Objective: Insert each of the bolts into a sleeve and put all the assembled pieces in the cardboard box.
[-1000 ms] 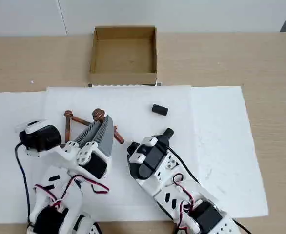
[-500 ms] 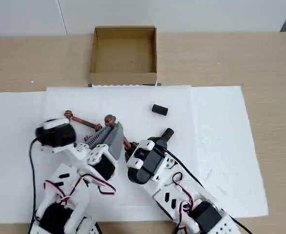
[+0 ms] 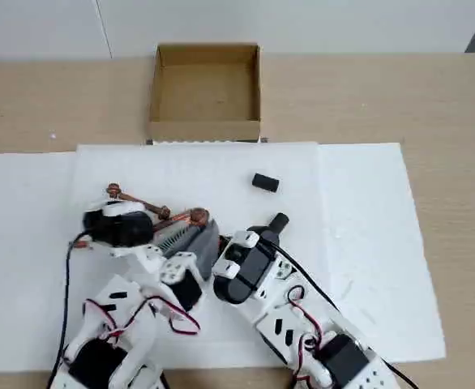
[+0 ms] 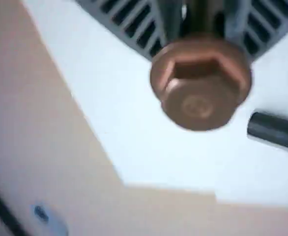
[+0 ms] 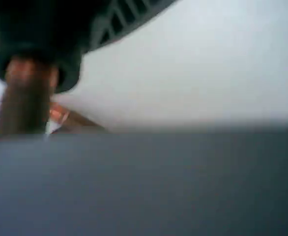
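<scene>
Left gripper [image 3: 198,227] clamps a copper bolt [image 4: 200,83], head poking past its tip; a black sleeve [image 4: 274,130] lies farther out, well apart.

The box [image 3: 205,130] stands behind the paper [image 3: 367,243]. On the paper, a loose sleeve [image 3: 265,182] lies beyond my right claw's [image 3: 268,228] held sleeve [image 3: 278,220], a loose bolt [image 3: 137,201] left of my left claw's [image 3: 195,228] held bolt [image 3: 197,215].
</scene>
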`<state>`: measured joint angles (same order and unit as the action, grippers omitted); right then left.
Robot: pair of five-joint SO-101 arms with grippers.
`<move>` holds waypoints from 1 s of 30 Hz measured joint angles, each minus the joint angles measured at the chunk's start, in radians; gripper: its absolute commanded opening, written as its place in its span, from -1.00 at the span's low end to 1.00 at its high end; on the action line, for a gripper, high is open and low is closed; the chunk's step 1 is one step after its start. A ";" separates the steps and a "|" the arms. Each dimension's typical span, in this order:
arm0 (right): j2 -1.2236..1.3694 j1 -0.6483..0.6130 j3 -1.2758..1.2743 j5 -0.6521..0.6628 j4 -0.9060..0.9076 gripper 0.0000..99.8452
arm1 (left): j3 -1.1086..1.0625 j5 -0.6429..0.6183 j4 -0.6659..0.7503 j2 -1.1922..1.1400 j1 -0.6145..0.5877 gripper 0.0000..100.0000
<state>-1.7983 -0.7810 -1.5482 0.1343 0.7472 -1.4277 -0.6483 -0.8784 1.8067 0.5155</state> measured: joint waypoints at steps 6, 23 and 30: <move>0.000 -0.005 0.000 0.000 0.000 -0.99 | 0.009 0.028 -0.106 -0.002 0.037 -0.99; 0.000 -0.002 0.002 0.002 0.000 -0.99 | 0.034 0.112 -0.132 -0.002 -0.049 -0.58; 0.000 -0.005 0.000 0.002 0.000 -0.99 | 0.123 0.115 -0.132 0.000 -0.052 -0.70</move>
<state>-1.7983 -0.7856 -1.5482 0.1358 0.7472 -1.3050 -0.5332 -1.0104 1.8067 0.4634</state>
